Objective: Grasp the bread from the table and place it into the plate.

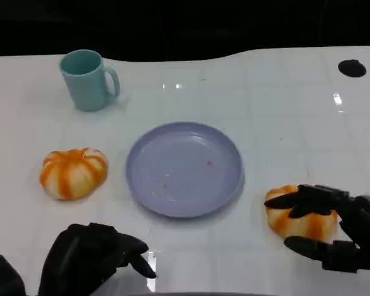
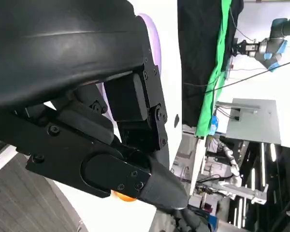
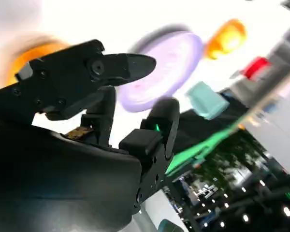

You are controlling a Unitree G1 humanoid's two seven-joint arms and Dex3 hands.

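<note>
Presently the right hand (image 1: 333, 231) is partly open above the round orange-and-white striped bread roll (image 1: 296, 222) on the white table (image 1: 283, 105), just right of the round lilac plastic plate (image 1: 184, 168). A second striped roll (image 1: 73, 172) lies left of the plate, near a teal mug (image 1: 88, 79). Left hand (image 1: 92, 256) rests curled, holding nothing. Risk: a loose hold on the soft, rounded roll may let it slip during the lift, or crush it if squeezed
</note>
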